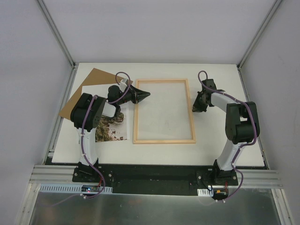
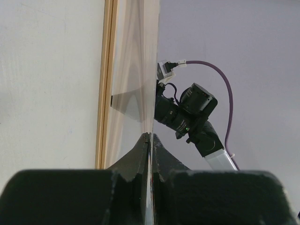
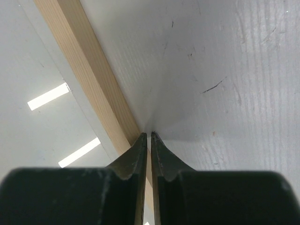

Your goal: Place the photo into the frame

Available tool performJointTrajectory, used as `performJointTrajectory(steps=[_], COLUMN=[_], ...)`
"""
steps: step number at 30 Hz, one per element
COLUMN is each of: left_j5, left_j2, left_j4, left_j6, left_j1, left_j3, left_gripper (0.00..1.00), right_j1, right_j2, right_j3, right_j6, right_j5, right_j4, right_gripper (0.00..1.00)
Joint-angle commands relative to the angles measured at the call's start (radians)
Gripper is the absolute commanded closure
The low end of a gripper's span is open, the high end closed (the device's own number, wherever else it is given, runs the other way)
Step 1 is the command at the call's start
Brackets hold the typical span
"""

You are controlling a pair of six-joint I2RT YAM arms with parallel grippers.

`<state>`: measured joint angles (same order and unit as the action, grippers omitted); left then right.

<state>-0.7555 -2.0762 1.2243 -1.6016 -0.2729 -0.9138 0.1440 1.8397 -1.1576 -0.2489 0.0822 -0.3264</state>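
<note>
Easily cracked by uneven pulling, with left jaws clenched on the frame (image 1: pixel 164 140) pane, right jaws pinched shut at its rail.

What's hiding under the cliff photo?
The brown board pokes out from beneath the photo's far corner. How far it reaches underneath is covered by the photo and the left arm.

Left arm (image 1: pixel 91 112) reaching inward, left jaws pressed together, right arm (image 1: pixel 239 123) bent inward, right jaws a slit apart.
</note>
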Motion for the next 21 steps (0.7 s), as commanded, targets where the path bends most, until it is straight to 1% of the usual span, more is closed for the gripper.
performJointTrajectory(steps=[1, 21], left_j5=[-0.024, -0.024], left_j2=[-0.004, -0.019], left_j4=[0.099, 0.113], left_j6=[0.008, 0.005], left_j1=[0.011, 0.015], left_j3=[-0.011, -0.007], left_gripper=[1.00, 1.00], right_j1=[0.009, 0.011], right_j2=[0.004, 0.009], right_j3=[-0.036, -0.042], right_j6=[0.013, 0.013], right_j5=[-0.012, -0.012], right_j4=[-0.014, -0.019], right_gripper=[0.90, 0.90])
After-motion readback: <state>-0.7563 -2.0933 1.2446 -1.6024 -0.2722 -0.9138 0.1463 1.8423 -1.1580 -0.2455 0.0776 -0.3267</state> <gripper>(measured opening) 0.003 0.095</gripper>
